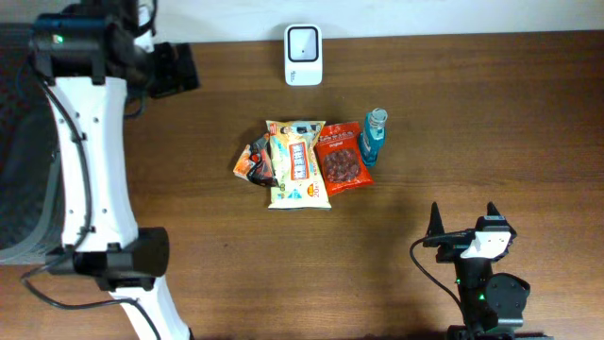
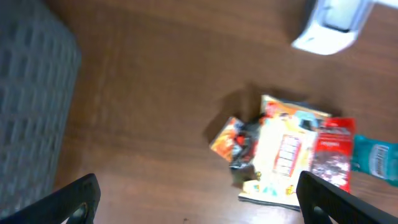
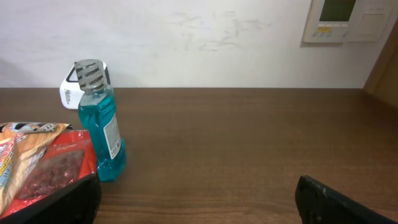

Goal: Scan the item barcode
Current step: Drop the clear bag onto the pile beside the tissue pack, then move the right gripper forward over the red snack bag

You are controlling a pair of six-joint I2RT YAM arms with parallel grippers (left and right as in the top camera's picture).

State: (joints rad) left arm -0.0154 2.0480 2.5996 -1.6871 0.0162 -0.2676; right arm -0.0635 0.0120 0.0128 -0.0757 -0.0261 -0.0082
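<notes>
Several items lie bunched mid-table: a yellow snack bag (image 1: 298, 162), a red packet (image 1: 341, 159), a blue bottle (image 1: 372, 139) and a small orange packet (image 1: 253, 162). The white scanner (image 1: 303, 55) stands at the table's far edge. My left gripper (image 1: 179, 71) hovers high over the far left, open and empty. Its wrist view looks down on the yellow bag (image 2: 283, 152), red packet (image 2: 331, 158) and scanner (image 2: 333, 25) between wide jaws (image 2: 199, 190). My right gripper (image 1: 463, 215) hovers near the front right, open and empty (image 3: 196, 193). It faces the upright bottle (image 3: 99, 124) and red packet (image 3: 56, 162).
A grey woven basket (image 1: 19, 142) borders the table's left side and also fills the left of the left wrist view (image 2: 31, 106). A white wall with a control panel (image 3: 348, 18) rises behind the table. Bare brown wood (image 1: 453, 123) lies right of the items.
</notes>
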